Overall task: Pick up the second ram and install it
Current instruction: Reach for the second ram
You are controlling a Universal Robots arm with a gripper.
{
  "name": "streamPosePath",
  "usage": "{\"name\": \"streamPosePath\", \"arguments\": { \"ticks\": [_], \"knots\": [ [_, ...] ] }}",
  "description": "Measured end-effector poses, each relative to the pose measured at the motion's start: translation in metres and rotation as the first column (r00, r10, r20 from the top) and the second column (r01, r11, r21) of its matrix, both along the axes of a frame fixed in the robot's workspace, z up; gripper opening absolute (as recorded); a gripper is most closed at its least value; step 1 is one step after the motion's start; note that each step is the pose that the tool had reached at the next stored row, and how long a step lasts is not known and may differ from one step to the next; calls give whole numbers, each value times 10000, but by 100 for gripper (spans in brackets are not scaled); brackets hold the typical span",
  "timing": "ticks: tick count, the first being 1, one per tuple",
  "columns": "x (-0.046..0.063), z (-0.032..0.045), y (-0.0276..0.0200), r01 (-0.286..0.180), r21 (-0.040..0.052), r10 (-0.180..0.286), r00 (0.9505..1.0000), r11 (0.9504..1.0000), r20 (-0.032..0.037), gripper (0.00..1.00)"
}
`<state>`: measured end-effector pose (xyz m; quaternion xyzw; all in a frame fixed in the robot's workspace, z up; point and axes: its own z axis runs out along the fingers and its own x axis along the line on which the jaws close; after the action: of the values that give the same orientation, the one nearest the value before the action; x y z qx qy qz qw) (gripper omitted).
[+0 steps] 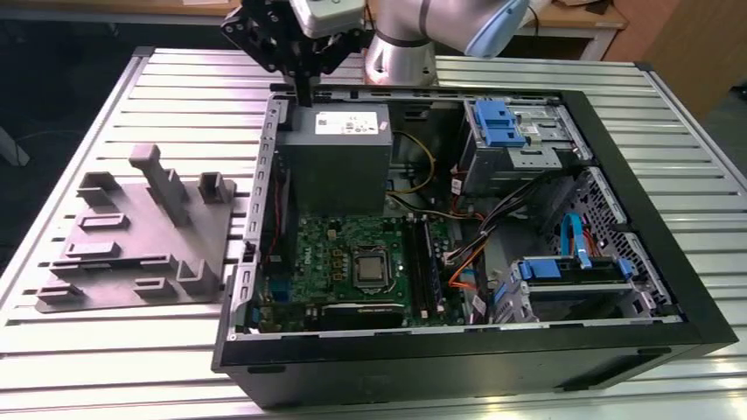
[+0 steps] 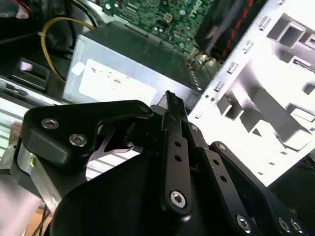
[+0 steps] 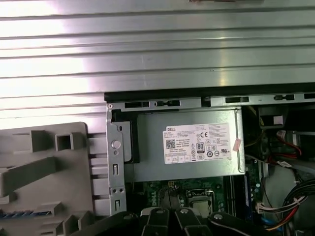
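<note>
Robot's hand (image 1: 303,94) hangs over the far edge of the computer case (image 1: 443,367), above the grey power box (image 1: 332,157). Its fingers (image 2: 173,105) are pressed together, with nothing in them. A thin strip with blue dots (image 3: 24,214) lies in the grey tray (image 1: 129,262), left of the case. I cannot tell if it is the second ram.

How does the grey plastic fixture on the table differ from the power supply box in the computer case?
The fixture lies outside the case on the slatted table; the power supply sits inside the case. The fixture is a flat plate with upright posts and pockets; the power supply is a plain box. The power supply bears a white label; the fixture shows none. Both are grey.
</note>
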<state>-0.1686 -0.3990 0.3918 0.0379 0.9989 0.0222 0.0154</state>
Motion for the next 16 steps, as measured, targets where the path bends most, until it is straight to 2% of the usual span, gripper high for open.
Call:
{"name": "streamPosePath", "arguments": {
  "ticks": [8,10,16],
  "knots": [
    [-256,-10,0,-1,0,1,10000,10000,34,10],
    [-366,-16,0,0,-1,0,10000,10000,49,10],
    [-532,-51,-4,0,0,0,10000,10000,58,10]
  ]
}}
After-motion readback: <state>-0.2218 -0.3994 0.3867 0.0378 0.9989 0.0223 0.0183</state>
